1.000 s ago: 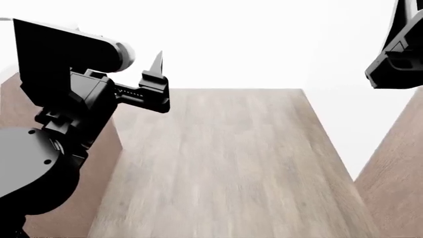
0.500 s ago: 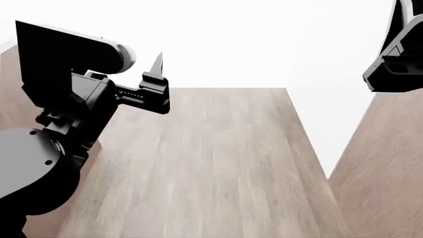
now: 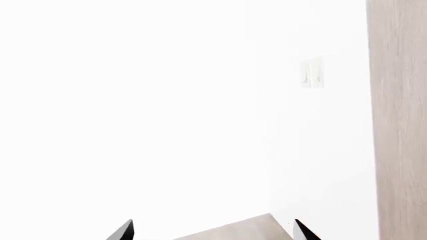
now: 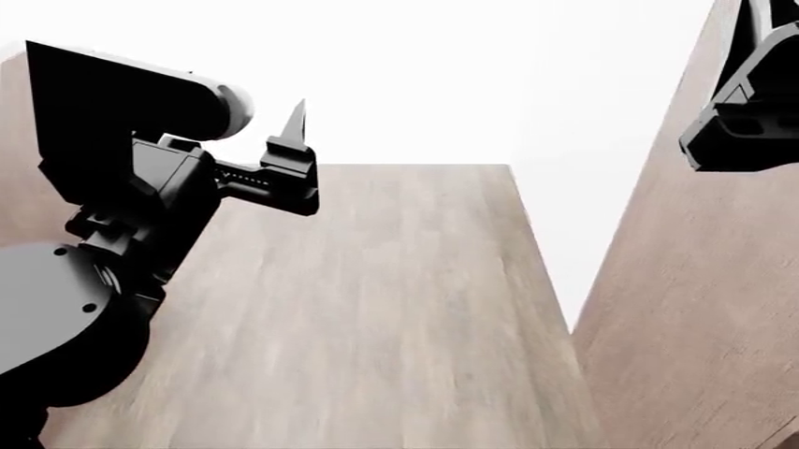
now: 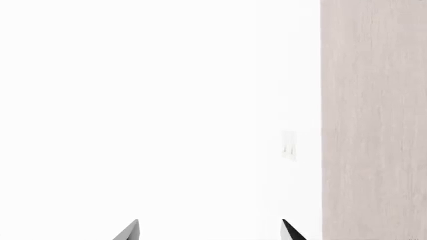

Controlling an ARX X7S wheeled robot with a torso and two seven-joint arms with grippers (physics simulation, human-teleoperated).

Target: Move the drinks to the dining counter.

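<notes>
You have no drink in sight in any of the three views: no bottle, no coffee cup, no carton, so where they stand cannot be told from here. Your head view looks down on a wood-grain floor (image 4: 362,309) running toward a white wall (image 4: 413,75), with a brown wood panel (image 4: 687,309) rising at the right; whether that panel is the dining counter's front is not clear. Your left gripper (image 3: 213,231) is raised and empty, its two dark fingertips (image 3: 123,231) well apart with nothing between them, facing the wall and a pale wall switch plate (image 3: 311,73). Your right gripper (image 5: 210,231) is likewise spread wide and holds nothing, aimed at the same kind of blank wall beside a light wood panel (image 5: 373,120). In the head view only the dark body of the right arm (image 4: 743,94) shows at the upper corner. The risk now is navigation rather than grasping, I judge: with both arms held high and forward and little in view to steer by, turning or driving the base could swing an arm or the body into the wood panel close on the right. Find the drinks before you reach for anything.
</notes>
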